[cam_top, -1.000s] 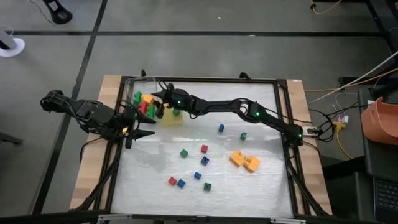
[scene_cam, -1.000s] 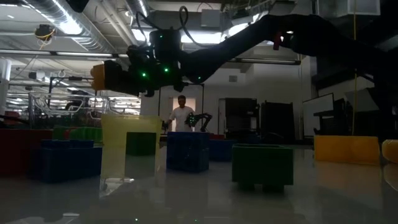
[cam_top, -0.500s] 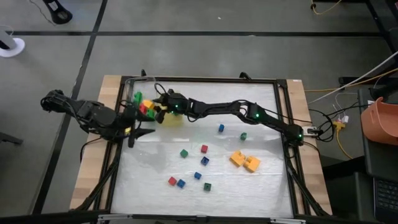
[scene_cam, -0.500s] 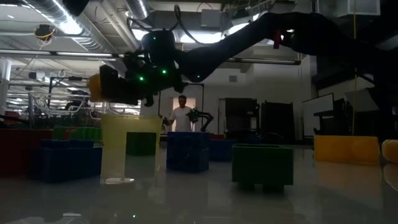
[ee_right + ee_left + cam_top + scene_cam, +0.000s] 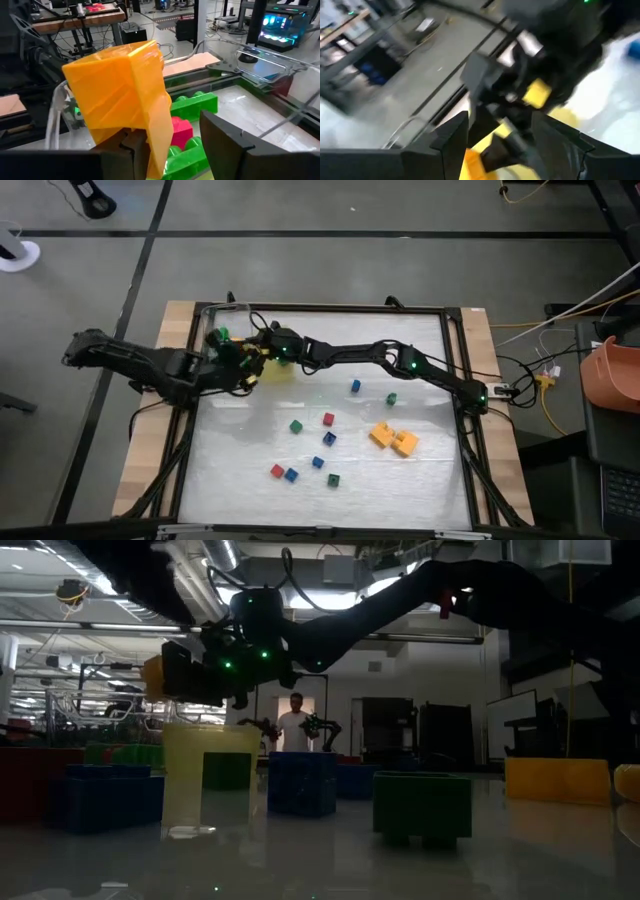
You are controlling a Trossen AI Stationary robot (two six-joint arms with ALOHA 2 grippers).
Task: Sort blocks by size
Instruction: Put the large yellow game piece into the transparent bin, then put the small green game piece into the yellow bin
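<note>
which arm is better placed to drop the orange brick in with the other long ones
Right. The right gripper already holds the orange brick above the long green bricks in the clear container; the left gripper is beside it, carrying nothing visible.

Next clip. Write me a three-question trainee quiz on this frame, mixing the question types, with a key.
1. True or false: the right pincer holds an orange brick.
2. Multiple choice: the two orange bricks loose on the table lie
A. inside the clear container
B. toward the right arm's side
C. under the left pincer
3. Fill in: seen from the right wrist, the bricks beyond the held one are green and ____.

Key: 1 true; 2 B; 3 red.
</note>
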